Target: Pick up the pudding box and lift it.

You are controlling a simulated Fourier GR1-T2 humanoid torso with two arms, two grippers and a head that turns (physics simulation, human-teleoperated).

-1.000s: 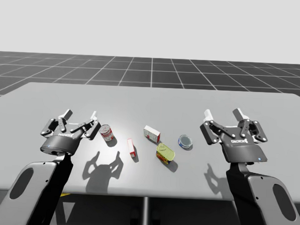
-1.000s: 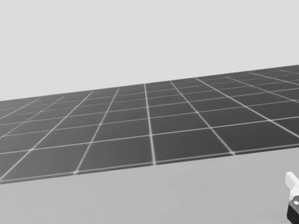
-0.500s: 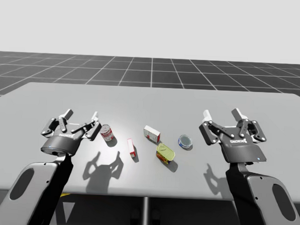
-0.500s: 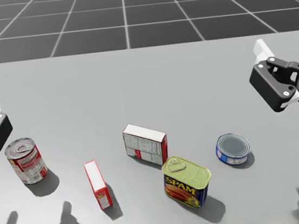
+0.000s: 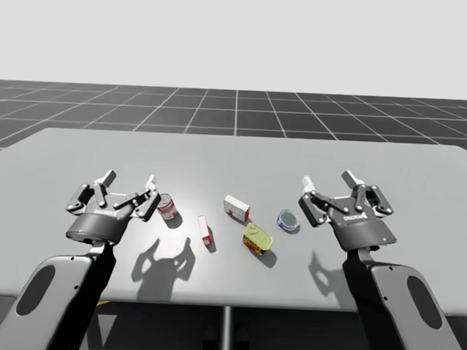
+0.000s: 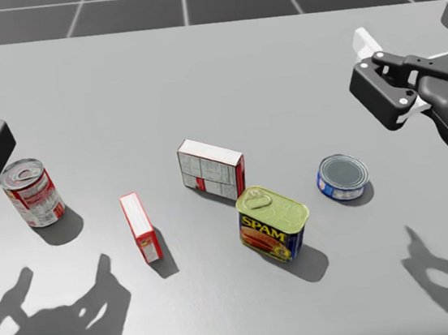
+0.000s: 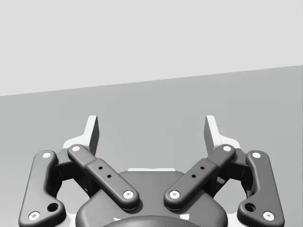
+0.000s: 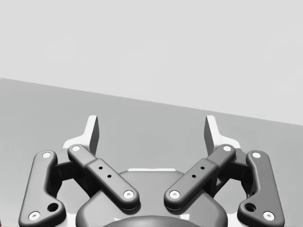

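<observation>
Two open claws, nothing held: left gripper (image 5: 129, 178) and right gripper (image 5: 326, 179) flank the goods on the grey table (image 6: 196, 73).
We judge the pudding box to be the white-and-red flat carton (image 6: 212, 171) mid-table, just beside the yellow-lidded rectangular tin (image 6: 272, 223). A closing finger may knock that tin, or we grab the narrow red carton (image 6: 140, 227) instead. That tin, the low blue round tin (image 6: 344, 176) and the red-labelled round can (image 6: 32, 191) are sealed, contents unseen.

Item: pudding box (image 6: 212, 169), flat carton, white grid-printed broad face, dark red end.
Pose: standing on a long edge.
Place: mid table (image 6: 196, 73), resting, unheld.
</observation>
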